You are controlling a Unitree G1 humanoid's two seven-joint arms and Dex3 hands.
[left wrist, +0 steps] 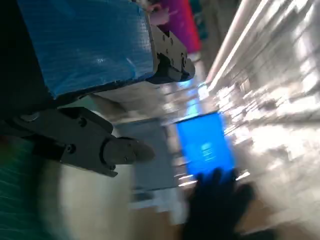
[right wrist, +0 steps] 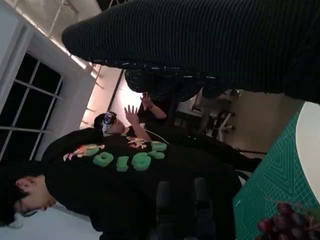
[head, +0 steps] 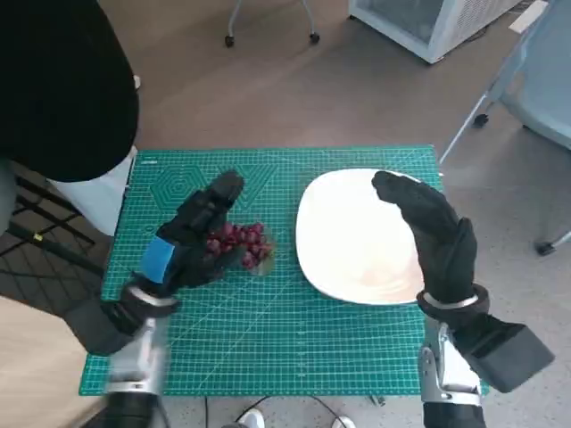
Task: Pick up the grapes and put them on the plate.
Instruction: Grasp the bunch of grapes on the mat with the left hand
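- Grapes (head: 241, 242), a dark red bunch, lie on the green cutting mat (head: 294, 339), just left of the white plate (head: 357, 241) and not on it.
- Left hand (head: 192, 236) moves well above the table, open, not touching the grapes and holding nothing.
- Right hand (head: 433, 232) hovers over the plate's right part, fingers loosely spread, holding nothing.
- Person in a black top (right wrist: 135, 175) stands beside the table.

Only print: green chunky characters on a person's black sweatshirt (right wrist: 135, 175), right wrist view, sideways, not reliably readable.
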